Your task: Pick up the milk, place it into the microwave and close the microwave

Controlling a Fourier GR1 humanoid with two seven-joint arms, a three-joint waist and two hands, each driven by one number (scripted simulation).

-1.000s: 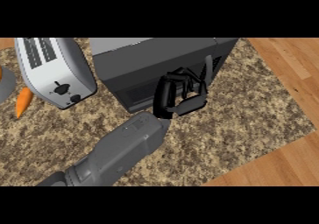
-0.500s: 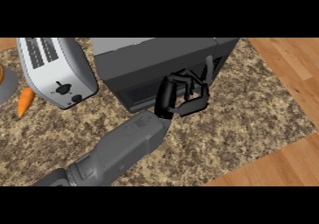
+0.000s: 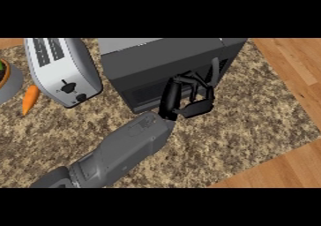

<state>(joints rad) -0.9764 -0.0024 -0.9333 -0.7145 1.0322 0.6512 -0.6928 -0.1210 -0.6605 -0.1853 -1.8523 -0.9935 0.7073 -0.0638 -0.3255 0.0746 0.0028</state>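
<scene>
The dark grey microwave (image 3: 160, 59) stands at the top middle, and its door (image 3: 143, 90) looks shut or nearly shut against the body. My left hand (image 3: 171, 99) is up against the door's front near its right side, below the upright handle (image 3: 215, 70). Its fingers are relaxed and slightly bent, with the thumb out to the right, and they hold nothing. The grey forearm (image 3: 124, 150) comes in from the lower left. The milk shows nowhere in the head view. My right hand is out of sight.
A white toaster (image 3: 62, 70) stands left of the microwave. An orange carrot (image 3: 29, 99) lies beside a grey plant pot (image 3: 7, 84) at the left edge. Speckled stone counter (image 3: 248, 128) spreads to the right, and a wooden floor (image 3: 293, 163) lies past its edge.
My left hand has hardly moved against the microwave door. Everything else stands as before.
</scene>
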